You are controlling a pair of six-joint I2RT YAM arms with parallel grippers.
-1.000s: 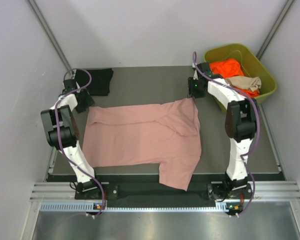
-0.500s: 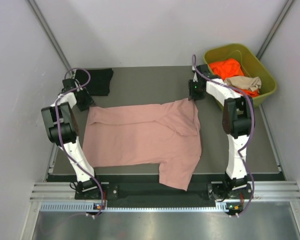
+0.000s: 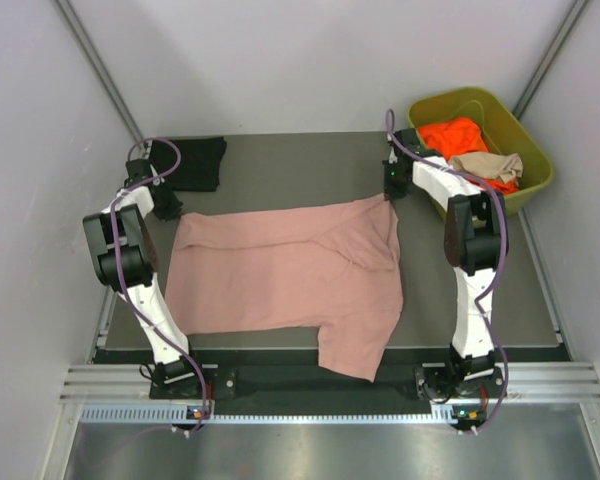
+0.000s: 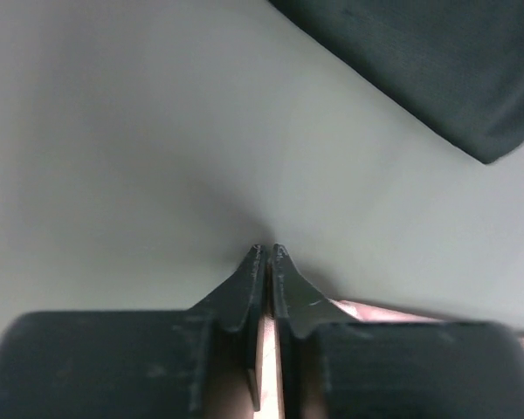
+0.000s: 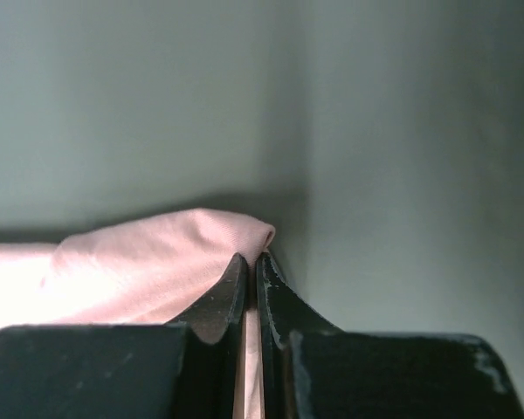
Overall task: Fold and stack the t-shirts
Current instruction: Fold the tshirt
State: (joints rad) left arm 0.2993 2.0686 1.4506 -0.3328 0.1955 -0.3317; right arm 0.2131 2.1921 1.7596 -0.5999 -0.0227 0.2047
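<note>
Four t-shirts, two arms and one bin are seen from above. One dusty pink t-shirt (image 3: 290,275) is spread flat across the middle of the dark table (image 3: 300,160), with one lower portion draped over the near edge. One black t-shirt (image 3: 195,162) is laid as a folded block at the far left corner of the table, apart from the pink one. Two more shirts, one bright orange t-shirt (image 3: 452,135) and one tan t-shirt (image 3: 488,165), are heaped in a single olive-green bin (image 3: 535,170) at the far right, the tan one lying partly over the orange.

Each of the pink shirt's two far corners is met by one gripper. The left gripper (image 3: 168,210) is lowered onto the far left corner; in the left wrist view its two fingers (image 4: 244,288) are pressed almost together, a thin strip of pink cloth shows through the gap between them, and an edge of the black shirt is seen beyond, untouched. The right gripper (image 3: 389,195) is set on the far right corner; in the right wrist view its two fingers (image 5: 217,305) are closed, with a small fold of pink fabric bunched at the tips and cloth caught between them.
</note>
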